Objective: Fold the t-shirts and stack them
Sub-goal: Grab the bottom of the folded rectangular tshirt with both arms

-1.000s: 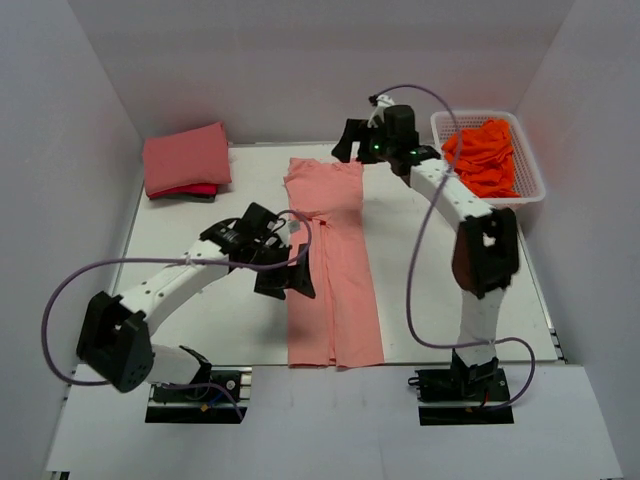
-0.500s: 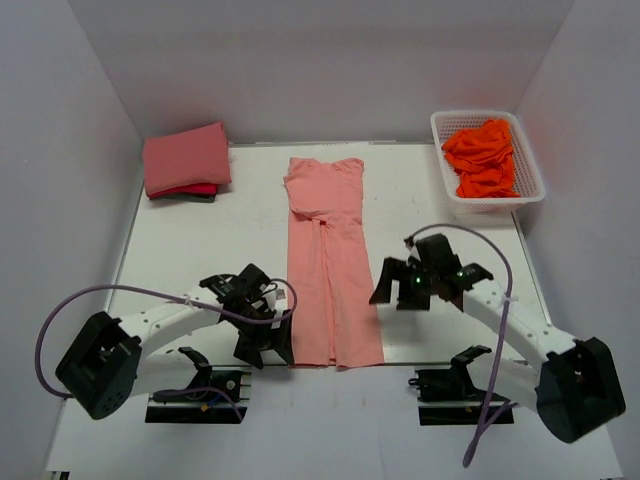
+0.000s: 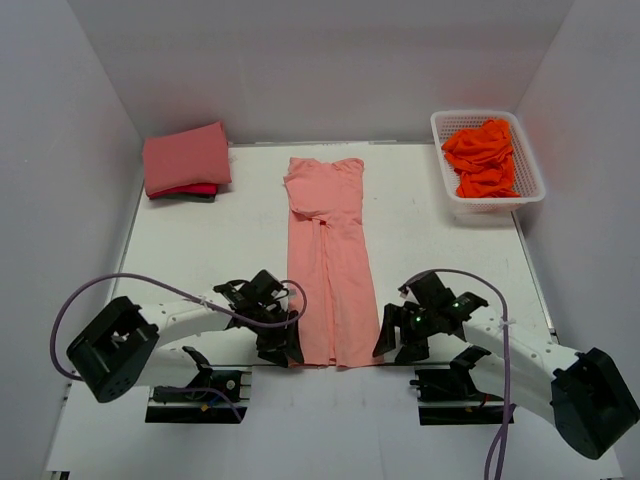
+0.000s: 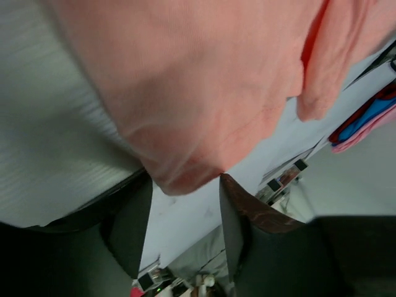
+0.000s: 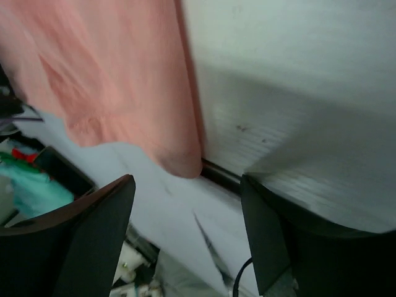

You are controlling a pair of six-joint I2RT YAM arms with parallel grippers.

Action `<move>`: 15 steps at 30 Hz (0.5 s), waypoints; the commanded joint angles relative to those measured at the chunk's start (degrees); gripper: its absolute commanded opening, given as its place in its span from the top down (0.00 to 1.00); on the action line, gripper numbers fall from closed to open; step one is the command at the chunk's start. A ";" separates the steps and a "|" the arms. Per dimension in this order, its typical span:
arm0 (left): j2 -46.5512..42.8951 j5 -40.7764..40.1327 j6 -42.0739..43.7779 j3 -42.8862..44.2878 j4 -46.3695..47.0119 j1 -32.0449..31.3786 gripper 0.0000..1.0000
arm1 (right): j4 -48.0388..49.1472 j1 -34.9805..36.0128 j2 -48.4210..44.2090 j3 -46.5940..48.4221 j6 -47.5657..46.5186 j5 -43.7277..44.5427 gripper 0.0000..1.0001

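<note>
A salmon pink t-shirt (image 3: 331, 270) lies flat down the middle of the white table (image 3: 200, 250), folded lengthwise into a long strip with its hem at the near edge. My left gripper (image 3: 285, 346) sits low at the hem's left corner. In the left wrist view that gripper (image 4: 183, 216) is open and the hem corner (image 4: 185, 176) hangs just at its fingertips. My right gripper (image 3: 394, 340) is at the hem's right corner. In the right wrist view that gripper (image 5: 185, 207) stands wide open, and the shirt corner (image 5: 179, 162) lies just ahead of it.
A stack of folded pink and rose t-shirts (image 3: 186, 160) rests at the back left. A white basket (image 3: 520, 200) of crumpled orange garments (image 3: 484, 156) stands at the back right. The table's dark near edge (image 5: 219, 174) runs right under both grippers.
Both arms have swung from mid-table and the far end down to the near edge, flanking the shirt's hem corners. The left jaws have narrowed somewhat.
</note>
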 commanded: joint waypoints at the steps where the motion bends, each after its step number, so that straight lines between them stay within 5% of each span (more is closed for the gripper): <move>1: 2.69 0.96 -2.47 -0.97 5.53 -1.74 0.44 | 4.16 2.26 0.80 -2.41 3.70 -2.52 0.28; 6: 6.74 -0.62 -1.95 1.31 5.53 -4.64 0.63 | 7.07 4.72 5.11 -1.27 4.06 -3.05 0.48; 11: 9.28 -1.67 -0.72 4.91 4.93 -5.79 0.66 | 8.12 6.13 7.04 2.85 3.09 1.43 0.73; 13: 9.99 -2.90 0.42 7.72 3.17 -5.79 0.83 | 7.77 6.04 8.88 4.00 2.04 2.66 0.85; 14: 9.99 -4.39 0.43 8.69 2.03 -5.79 0.90 | 7.16 6.13 9.32 5.84 1.95 2.75 1.00; 15: 9.99 -5.19 0.95 10.70 -0.68 -5.79 1.00 | 5.85 6.22 10.11 6.46 1.77 3.62 1.00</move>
